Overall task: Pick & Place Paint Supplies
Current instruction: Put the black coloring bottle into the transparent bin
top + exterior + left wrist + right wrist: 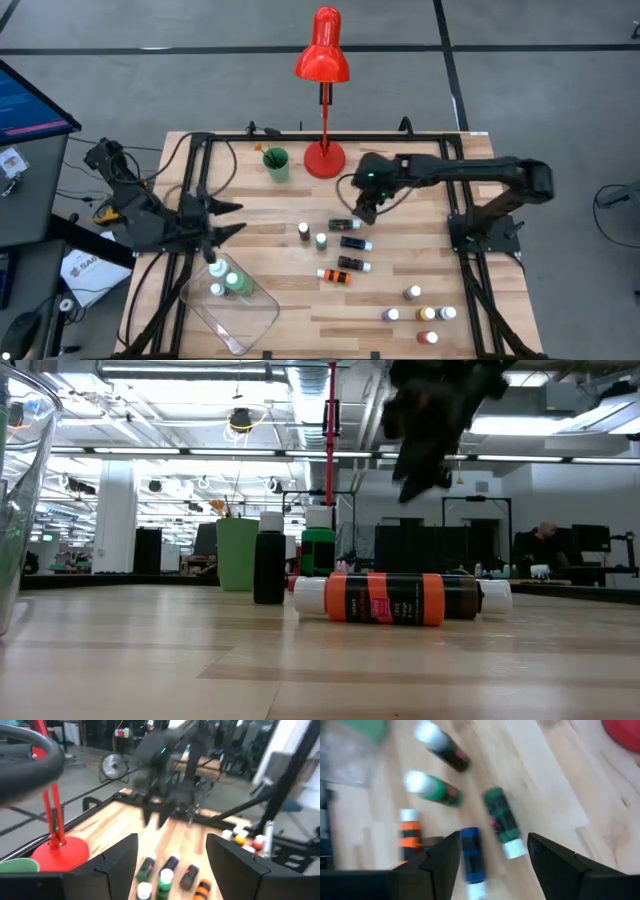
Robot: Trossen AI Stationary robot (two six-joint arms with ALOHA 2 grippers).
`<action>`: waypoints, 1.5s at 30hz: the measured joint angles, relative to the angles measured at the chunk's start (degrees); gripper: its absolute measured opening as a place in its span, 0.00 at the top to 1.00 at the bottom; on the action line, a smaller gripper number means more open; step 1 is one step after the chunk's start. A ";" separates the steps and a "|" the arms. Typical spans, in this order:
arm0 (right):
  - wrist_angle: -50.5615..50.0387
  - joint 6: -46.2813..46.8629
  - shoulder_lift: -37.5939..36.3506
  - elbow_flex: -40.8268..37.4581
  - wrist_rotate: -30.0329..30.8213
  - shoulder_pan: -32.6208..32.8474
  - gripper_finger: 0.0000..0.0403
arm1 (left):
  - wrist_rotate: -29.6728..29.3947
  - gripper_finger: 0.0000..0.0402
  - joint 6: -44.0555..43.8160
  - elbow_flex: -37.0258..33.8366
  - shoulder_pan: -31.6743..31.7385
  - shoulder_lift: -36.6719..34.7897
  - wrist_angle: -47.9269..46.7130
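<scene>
1. The right gripper (362, 212) hangs above the table with its fingers spread and nothing between them. Just below it lies a green bottle (501, 821) on its side, white cap pointing towards the right arm's base, with a blue bottle (472, 860) lying close beside it.
2. These bottles look small, light and rigid, with smooth round plastic sides that would likely roll or slip. The safest hold is probably across the middle of the body, fingers either side, not on the cap.
3. Near the right gripper, other bottles crowd in: two standing (303, 231), an orange one (335, 275) and a dark one (353, 264) lying down. A finger coming down could nudge the blue neighbour.
4. Behind the right gripper stand a red lamp (323, 155) and a green cup (276, 165); both seem clear of the reach.
5. The left gripper (228, 220) waits, fingers spread and empty, well above a clear tray (245, 322) that already holds two bottles (233, 283).
6. A further cluster (420, 313) of standing bottles sits well apart from both.
</scene>
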 joint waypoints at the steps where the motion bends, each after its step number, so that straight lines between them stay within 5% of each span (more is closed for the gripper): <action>1: -0.54 0.90 -2.13 0.00 0.29 0.63 0.45 | 1.71 0.43 -0.11 0.00 1.83 1.06 0.02; 12: -5.09 9.60 -22.11 0.09 17.83 12.04 0.46 | 42.74 0.40 1.95 0.00 31.77 14.70 3.25; 20: -8.97 14.48 -28.45 0.09 28.71 18.55 0.48 | 56.34 0.39 12.01 -0.02 39.76 25.17 6.19; 40: -14.25 16.76 -22.61 0.07 31.03 20.73 0.49 | 56.66 0.37 20.99 5.27 42.19 39.94 6.64; 45: -14.59 17.97 -22.34 0.07 30.81 20.73 0.49 | 57.15 0.37 21.02 8.87 42.86 42.43 -3.57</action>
